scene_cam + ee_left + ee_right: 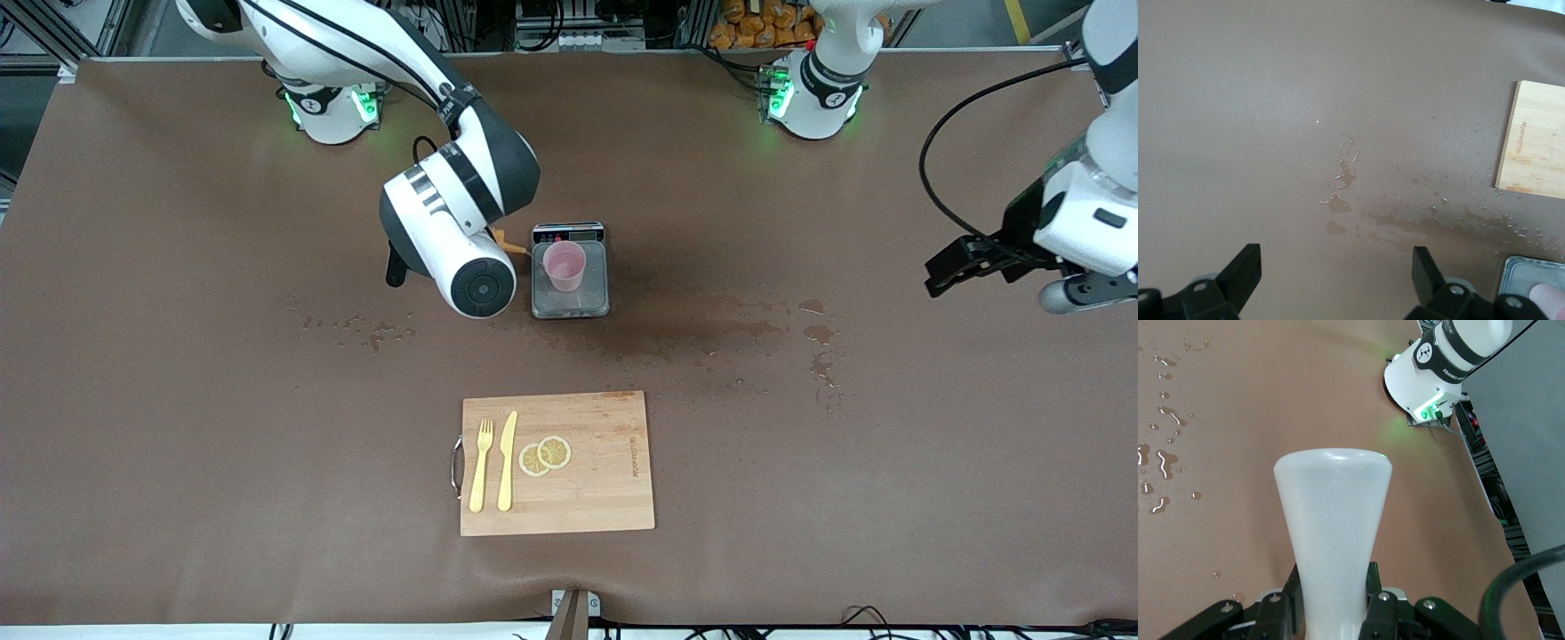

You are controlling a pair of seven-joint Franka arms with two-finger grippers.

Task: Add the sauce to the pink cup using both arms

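The sauce bottle (1333, 540) is clamped by the right pincer (1331, 600), its nozzle seemingly beside the pink cup (564, 265); sauce could be spilled past the rim onto the scale (570, 304). The left pincer (1337, 273) is held open, idle over the tabletop (178, 400).

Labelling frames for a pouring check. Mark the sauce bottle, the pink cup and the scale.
sauce bottle (1331, 540), right wrist view, on its translucent body, gripped by the right hand.
pink cup (564, 265), front view, on its side wall.
scale (569, 306), front view, on the tray's bare edge nearest the camera.
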